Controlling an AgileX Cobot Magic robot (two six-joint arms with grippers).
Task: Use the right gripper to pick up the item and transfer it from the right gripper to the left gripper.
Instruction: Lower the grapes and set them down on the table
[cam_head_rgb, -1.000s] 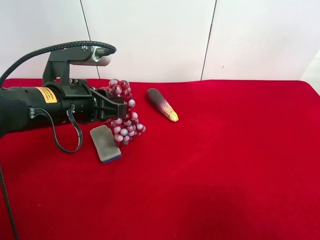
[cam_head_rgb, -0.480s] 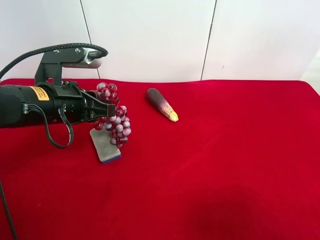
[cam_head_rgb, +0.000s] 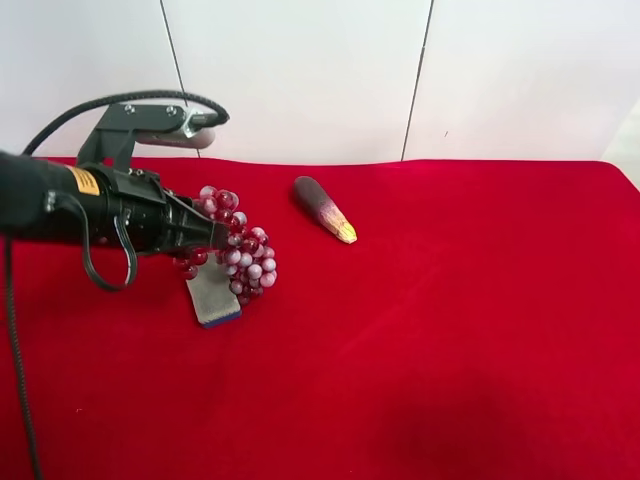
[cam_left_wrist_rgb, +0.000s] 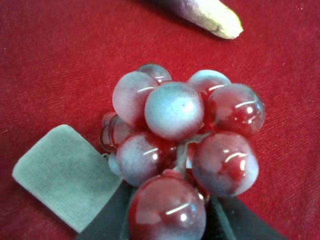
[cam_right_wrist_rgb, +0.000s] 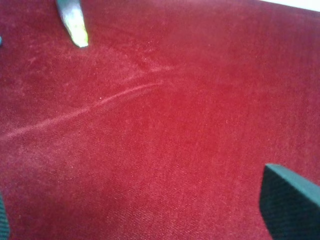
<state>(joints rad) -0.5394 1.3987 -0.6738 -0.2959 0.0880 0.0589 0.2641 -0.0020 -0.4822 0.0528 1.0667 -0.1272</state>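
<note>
One bunch of glossy red and whitish artificial grapes (cam_head_rgb: 238, 250) hangs pinched in the yellow-labelled left gripper (cam_head_rgb: 205, 237), grey rectangular sponge (cam_head_rgb: 211, 295) at its six o'clock, while the right gripper's (cam_right_wrist_rgb: 150, 220) fingers stand spread over red cloth (cam_head_rgb: 450, 330).

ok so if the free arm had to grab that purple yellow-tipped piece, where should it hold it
Probably across the thicker dark middle of the purple piece, coming straight down from above. It lies flat on the red cloth, tapering to its yellow tip, so the jaws should close across its width, square to its long axis. Nothing crowds it; the grapes sit apart.
</note>
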